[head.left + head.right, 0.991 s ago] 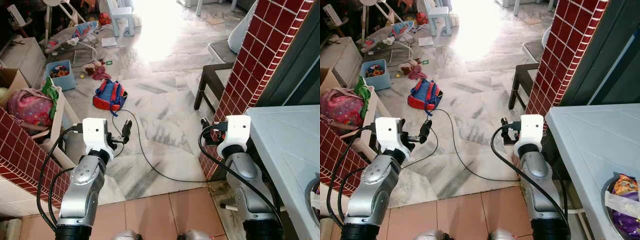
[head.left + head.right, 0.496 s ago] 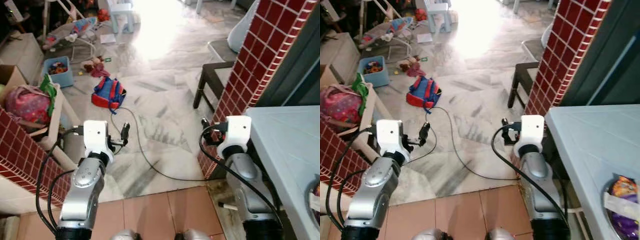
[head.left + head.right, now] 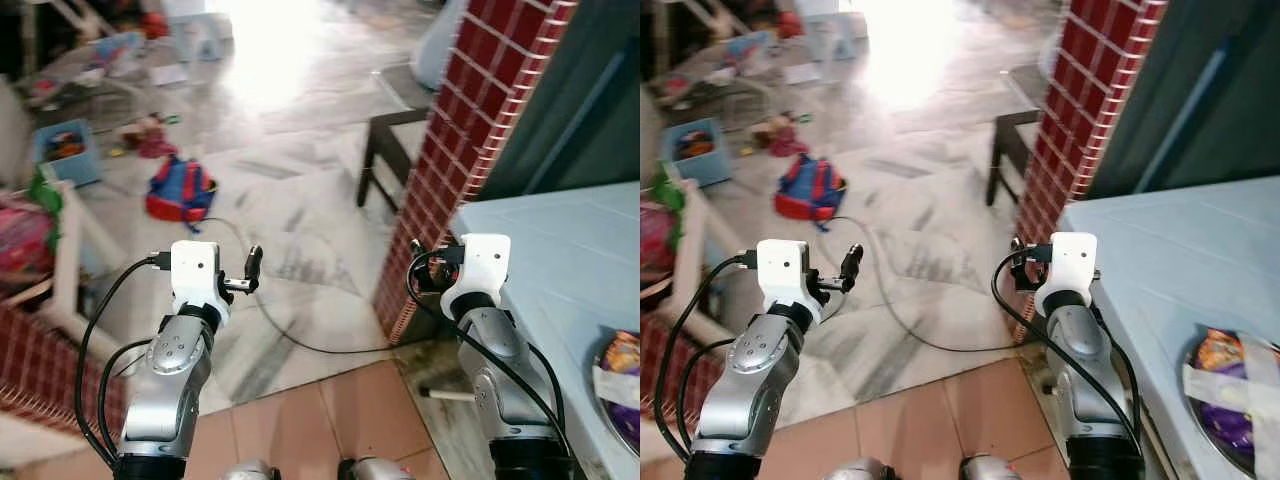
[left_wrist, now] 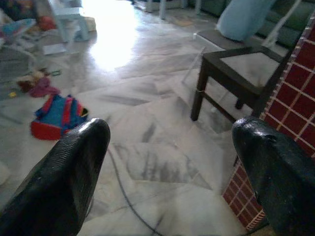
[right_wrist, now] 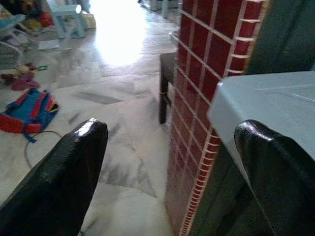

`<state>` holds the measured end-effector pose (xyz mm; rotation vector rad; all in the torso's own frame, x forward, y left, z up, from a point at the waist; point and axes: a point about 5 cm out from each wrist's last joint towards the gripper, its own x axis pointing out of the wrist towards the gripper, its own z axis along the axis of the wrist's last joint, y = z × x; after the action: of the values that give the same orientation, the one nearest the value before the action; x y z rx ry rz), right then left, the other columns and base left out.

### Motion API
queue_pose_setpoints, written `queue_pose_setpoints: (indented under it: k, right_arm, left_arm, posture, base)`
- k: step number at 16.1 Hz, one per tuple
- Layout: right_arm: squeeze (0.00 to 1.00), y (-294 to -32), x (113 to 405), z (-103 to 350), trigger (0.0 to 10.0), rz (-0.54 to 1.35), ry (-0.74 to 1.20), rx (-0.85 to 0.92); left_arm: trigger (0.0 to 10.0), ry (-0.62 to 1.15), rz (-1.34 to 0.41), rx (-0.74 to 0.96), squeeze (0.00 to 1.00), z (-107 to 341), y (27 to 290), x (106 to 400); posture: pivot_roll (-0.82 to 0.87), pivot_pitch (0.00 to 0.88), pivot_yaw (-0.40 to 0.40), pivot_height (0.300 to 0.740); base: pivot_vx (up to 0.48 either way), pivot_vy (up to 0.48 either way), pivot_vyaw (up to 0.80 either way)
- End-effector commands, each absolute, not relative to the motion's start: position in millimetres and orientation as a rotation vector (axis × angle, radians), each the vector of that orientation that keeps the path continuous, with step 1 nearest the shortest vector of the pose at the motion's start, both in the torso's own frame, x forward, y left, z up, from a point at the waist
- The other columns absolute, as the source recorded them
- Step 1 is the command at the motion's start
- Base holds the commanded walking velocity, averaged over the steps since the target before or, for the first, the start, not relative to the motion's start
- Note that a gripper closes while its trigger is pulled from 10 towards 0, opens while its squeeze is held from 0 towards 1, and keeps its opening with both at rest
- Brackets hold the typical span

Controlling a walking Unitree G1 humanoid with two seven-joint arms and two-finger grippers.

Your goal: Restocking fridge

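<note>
Both arms are raised over the marble floor (image 3: 300,220). The left gripper (image 4: 170,167) and the right gripper (image 5: 172,172) have their fingers spread wide and hold nothing. Snack packets (image 3: 1230,385) lie in a bowl on the light blue counter (image 3: 1160,250), near right.

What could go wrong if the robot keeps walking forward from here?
The black cable lies across the marble floor just ahead, so a foot might catch on it. The right hand is close to the red brick pillar and could scrape it in a turn. The backpack and toys beyond narrow the path.
</note>
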<state>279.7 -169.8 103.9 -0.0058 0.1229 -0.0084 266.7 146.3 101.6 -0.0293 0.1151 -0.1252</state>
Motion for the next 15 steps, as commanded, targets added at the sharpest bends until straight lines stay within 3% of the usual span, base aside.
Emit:
queue_pose_setpoints:
  k: [1, 15]
  right_arm:
    - [0.00, -169.0, 281.1, 105.2, 10.0, 0.000, 0.119, -0.009]
    - [0.00, -168.4, 280.2, 107.8, 10.0, 0.008, 0.097, -0.026]
  left_arm:
    - [10.0, 0.113, -0.121, -0.022, 0.00, 103.0, 147.1, 266.9]
    - [10.0, 0.117, -0.118, -0.027, 0.00, 102.8, 145.4, 266.9]
  posture:
    - [-0.02, 0.000, 0.026, 0.740]
    - [-0.02, 0.000, 0.021, 0.740]
  base:
    - [0.000, 0.000, -0.76]
    - [-0.344, 0.000, -0.69]
